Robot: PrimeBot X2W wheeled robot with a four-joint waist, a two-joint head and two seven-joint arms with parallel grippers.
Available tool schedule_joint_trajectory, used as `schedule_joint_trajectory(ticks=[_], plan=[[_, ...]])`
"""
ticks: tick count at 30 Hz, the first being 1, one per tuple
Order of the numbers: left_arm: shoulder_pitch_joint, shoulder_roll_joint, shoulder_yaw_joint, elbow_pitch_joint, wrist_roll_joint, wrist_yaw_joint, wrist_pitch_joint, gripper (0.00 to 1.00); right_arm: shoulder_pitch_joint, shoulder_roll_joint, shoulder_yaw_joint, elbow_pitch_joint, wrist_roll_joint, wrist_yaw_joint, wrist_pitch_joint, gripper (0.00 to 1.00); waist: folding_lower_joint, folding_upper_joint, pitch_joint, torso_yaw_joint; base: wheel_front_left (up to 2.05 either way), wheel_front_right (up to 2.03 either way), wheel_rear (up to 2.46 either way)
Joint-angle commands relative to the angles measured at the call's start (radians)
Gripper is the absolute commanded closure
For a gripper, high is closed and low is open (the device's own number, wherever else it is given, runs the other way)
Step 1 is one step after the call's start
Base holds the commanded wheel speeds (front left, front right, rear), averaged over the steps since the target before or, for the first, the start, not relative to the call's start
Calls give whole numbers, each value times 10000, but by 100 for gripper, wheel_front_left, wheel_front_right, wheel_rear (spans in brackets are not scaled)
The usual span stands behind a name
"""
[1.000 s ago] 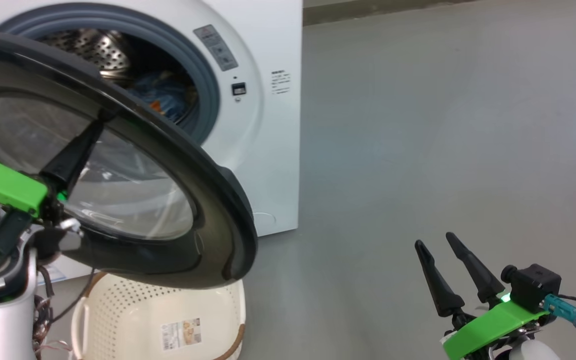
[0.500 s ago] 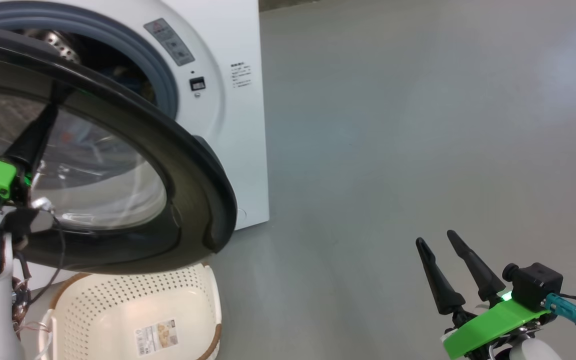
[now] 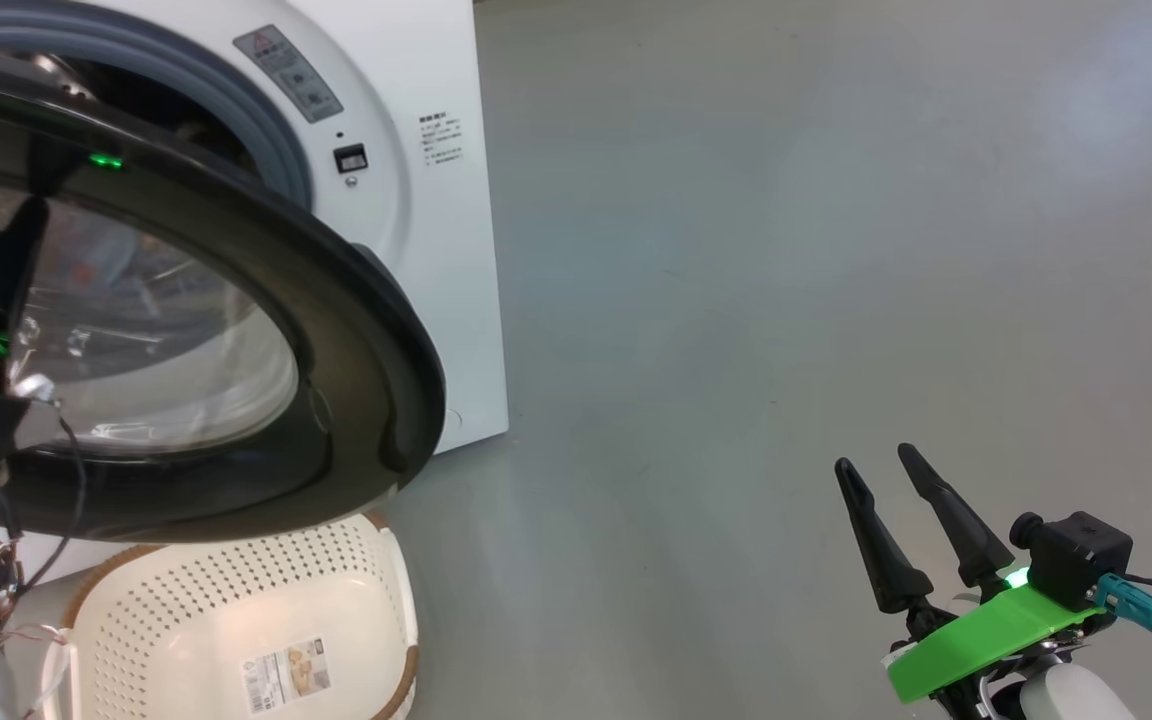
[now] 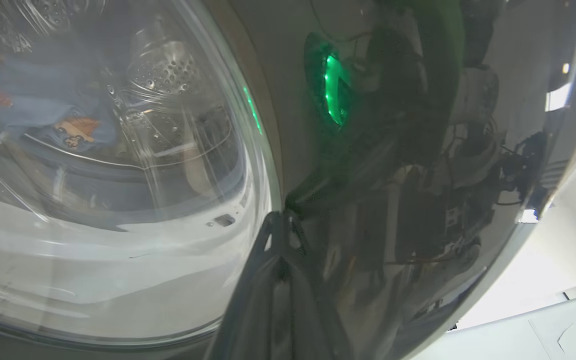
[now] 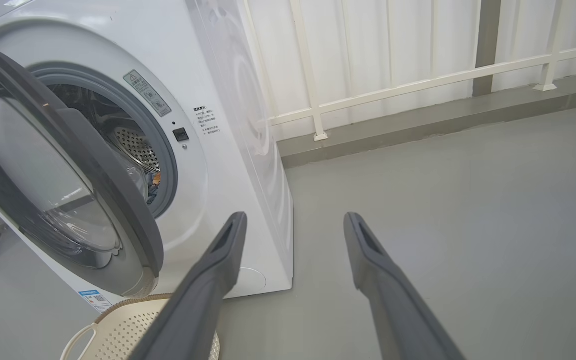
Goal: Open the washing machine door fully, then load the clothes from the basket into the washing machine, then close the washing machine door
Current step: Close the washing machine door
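Fingertips (image 4: 273, 242) of left tool (image 4: 281, 220) against door (image 3: 366, 330).

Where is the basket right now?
Lower left of the head view: the basket sits on the floor under the door, before the washing machine.

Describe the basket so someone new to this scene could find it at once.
Start at the white washing machine; its black-rimmed door hangs ajar. On the floor below that door sits the basket: cream, perforated, brown-rimmed, a label sticker inside.
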Motion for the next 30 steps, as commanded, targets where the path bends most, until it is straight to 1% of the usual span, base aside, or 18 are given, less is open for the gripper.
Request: schedule_joint_trajectory(ticks=[1, 14, 30], plan=[[-583, 467, 302, -198, 143, -202, -72, 100, -334, -31, 189, -274, 29, 16, -49, 0, 0, -1, 55, -48, 0, 0, 0], [-997, 595, 328, 383, 238, -434, -241, 100, -401, 59, 89, -319, -11, 16, -49, 0, 0, -1, 295, -167, 0, 0, 0], [-1043, 498, 226, 520, 158, -553, -90, 100, -405, 111, 29, -313, -64, 16, -49, 0, 0, -1, 309, 84, 0, 0, 0]])
